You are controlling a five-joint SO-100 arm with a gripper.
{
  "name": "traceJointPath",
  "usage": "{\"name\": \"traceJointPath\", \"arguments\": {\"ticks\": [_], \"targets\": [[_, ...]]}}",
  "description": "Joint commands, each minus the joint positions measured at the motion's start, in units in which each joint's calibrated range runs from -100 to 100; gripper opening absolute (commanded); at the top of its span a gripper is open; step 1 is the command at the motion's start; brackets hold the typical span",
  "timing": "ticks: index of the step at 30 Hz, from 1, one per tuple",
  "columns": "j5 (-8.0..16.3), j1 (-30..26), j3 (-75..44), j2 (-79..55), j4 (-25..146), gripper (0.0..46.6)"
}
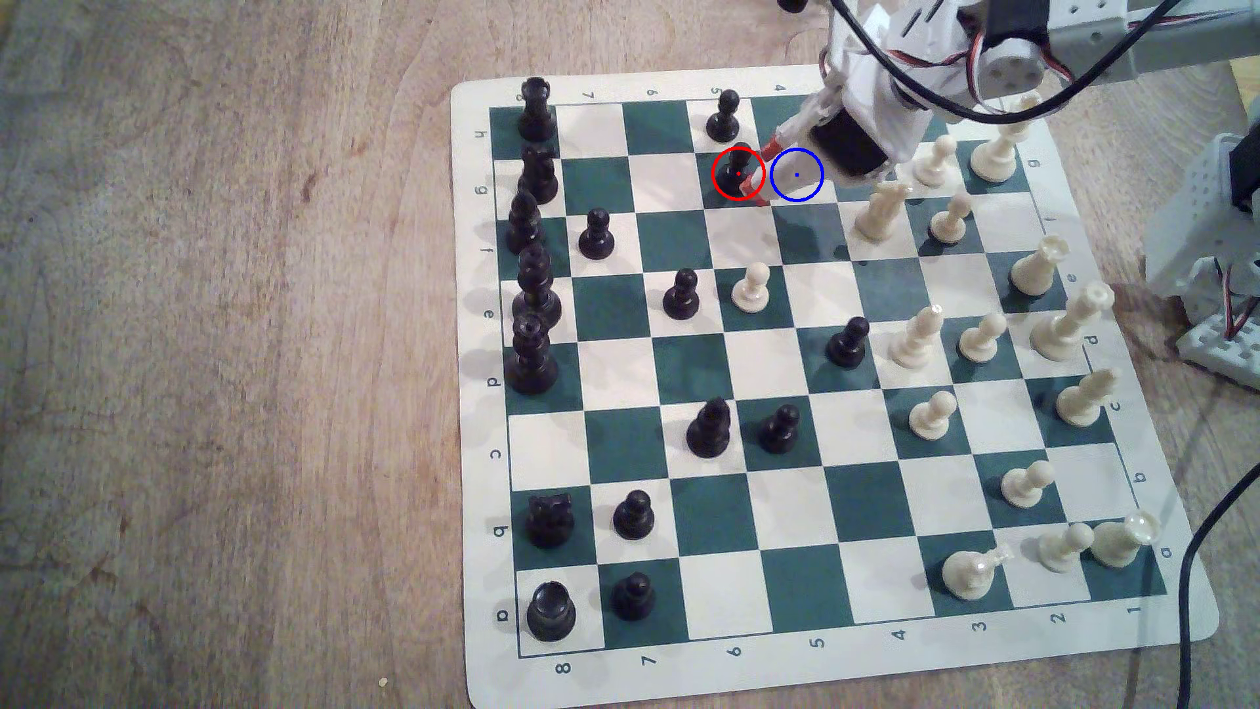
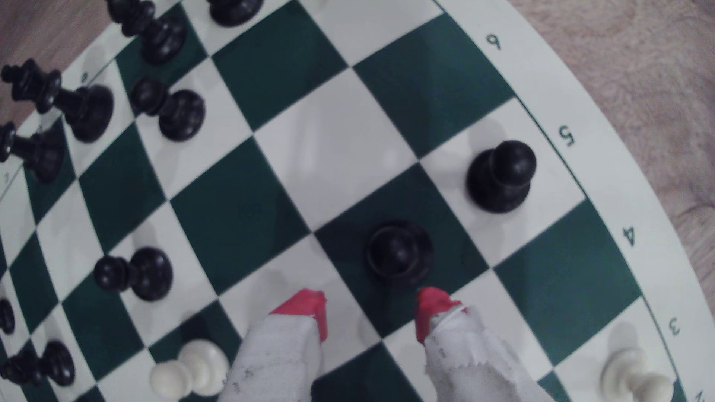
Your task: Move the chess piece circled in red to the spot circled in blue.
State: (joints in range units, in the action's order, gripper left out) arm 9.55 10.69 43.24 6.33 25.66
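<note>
The red-ringed black pawn [image 1: 736, 169] stands on a dark green square near the board's far edge. In the wrist view this same pawn [image 2: 399, 250] is seen from above, upright. My gripper [image 1: 760, 167] hovers just beside it on the exterior view's right, open; its red fingertips [image 2: 309, 309] sit short of the pawn's base with nothing between them. The blue-ringed cream square [image 1: 796, 175] lies one square toward the exterior view's right, partly under the gripper body.
Another black pawn [image 1: 723, 116] stands one square behind the ringed one. Cream pieces [image 1: 879, 210] crowd the squares to the exterior view's right of the blue ring. A cream pawn [image 1: 751, 288] sits two squares nearer. Cables hang over the far right corner.
</note>
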Motion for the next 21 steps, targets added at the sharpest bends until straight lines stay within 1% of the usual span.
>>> {"name": "traceJointPath", "arguments": {"ticks": [1,7,16,21], "targets": [[0.10,-0.02,-3.63,0.89,-2.73,13.0],[-0.20,0.53,-3.63,-0.55,-5.43,13.1],[-1.27,1.47,-3.90,-2.00,-6.08,12.9],[-1.32,2.10,-3.90,-2.42,-7.80,14.1]]}}
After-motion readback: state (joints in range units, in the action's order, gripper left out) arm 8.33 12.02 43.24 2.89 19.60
